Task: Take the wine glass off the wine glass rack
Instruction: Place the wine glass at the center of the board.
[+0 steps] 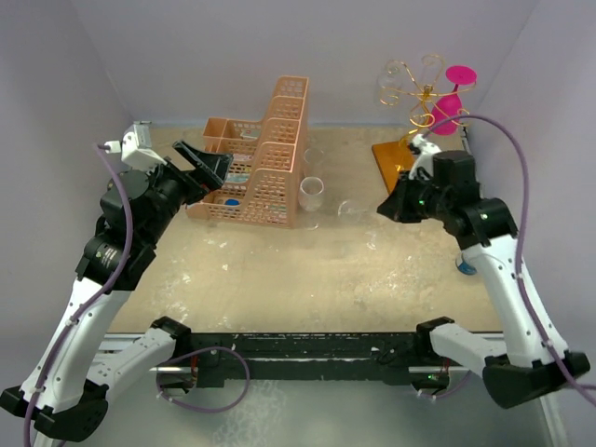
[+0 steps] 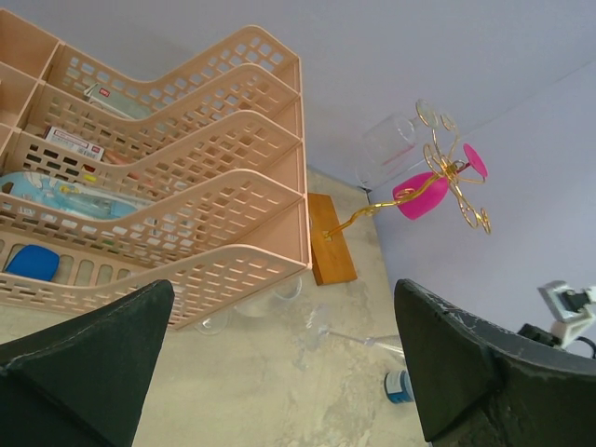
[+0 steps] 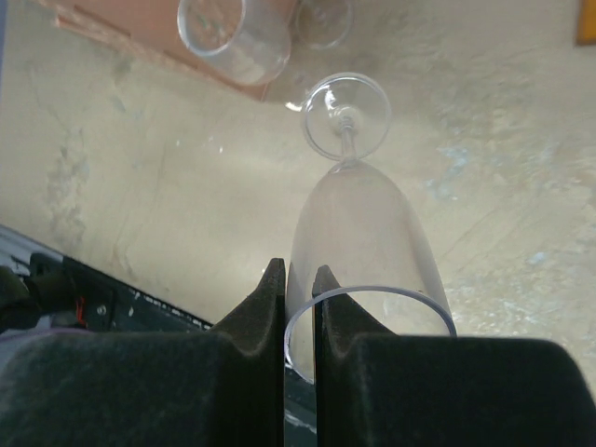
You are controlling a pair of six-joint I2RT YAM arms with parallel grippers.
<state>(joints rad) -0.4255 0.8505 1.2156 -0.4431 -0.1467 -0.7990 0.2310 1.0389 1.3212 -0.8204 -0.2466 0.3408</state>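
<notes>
Right claw (image 3: 298,277) clamped on the rim of a clear wine glass (image 3: 358,223) — one finger inside the bowl, one outside, foot pointing away from the wrist. The claw body cuts off the near part of the rim. The glass is off the rack (image 1: 416,93), over the bench (image 1: 307,270) right of centre; can't tell if it touches the surface. In the top view it is only a faint outline ahead of the right claw. Glass: colourless, see-through, tall bowl, short stem, round foot.

Rack in the far right corner: gold wire curls on an orange base, with a pink glass (image 1: 448,106) hanging upside down on it. In the top view the right arm hides part of the base. The left wrist view shows more of the base, plus what may be a clear glass on the rack — hard to make out.

Left claw (image 2: 284,307) wide open, holding nothing, by the basket (image 1: 264,149) at the far edge, left of centre. Basket contents in view: small boxes, a light-blue packet, a blue thing. Clear tumbler (image 1: 311,192) just right of the basket. Small blue thing (image 1: 464,267) near the right edge, half hidden by the right arm.
</notes>
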